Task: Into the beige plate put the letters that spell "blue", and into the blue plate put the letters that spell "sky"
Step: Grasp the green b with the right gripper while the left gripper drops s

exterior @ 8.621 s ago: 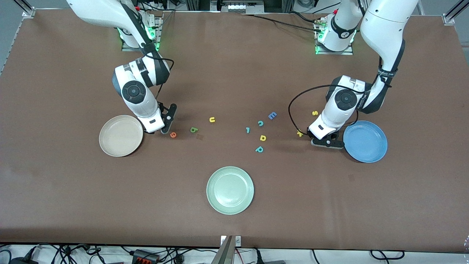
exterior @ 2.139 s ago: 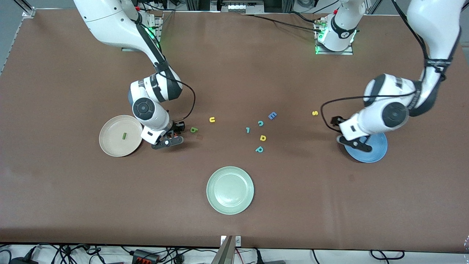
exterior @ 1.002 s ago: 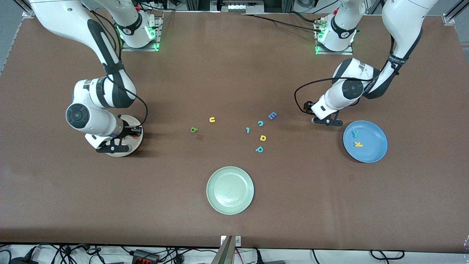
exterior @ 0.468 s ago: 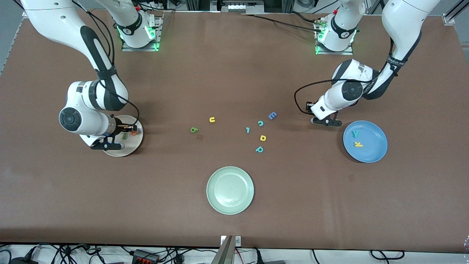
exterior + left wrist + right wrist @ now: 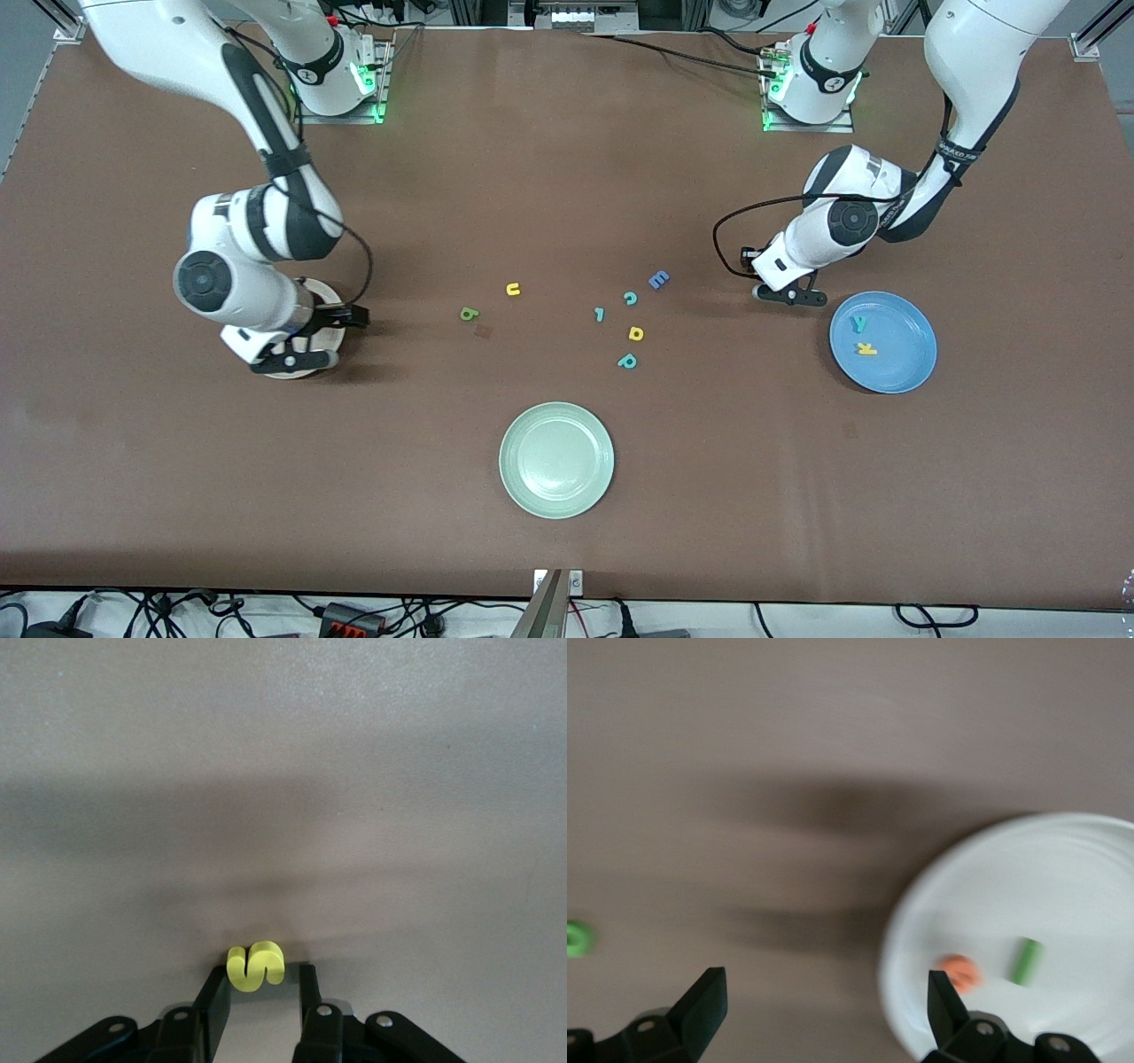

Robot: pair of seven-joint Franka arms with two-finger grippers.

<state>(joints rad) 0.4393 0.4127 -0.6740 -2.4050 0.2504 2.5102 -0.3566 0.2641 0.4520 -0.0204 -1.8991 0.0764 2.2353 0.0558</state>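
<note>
Brown table [image 5: 567, 177], stray letters [image 5: 630, 330], green plate [image 5: 556, 459]

Right arm hides most of beige plate [image 5: 330, 292] (rim shows).

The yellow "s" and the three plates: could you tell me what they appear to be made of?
The yellow "s", between the left gripper's fingers, looks like soft matte foam: thick, blunt-edged, no shine. The blue plate, beige plate and pale green plate look like smooth moulded plastic or melamine with a dull sheen; which of these cannot be told.
</note>
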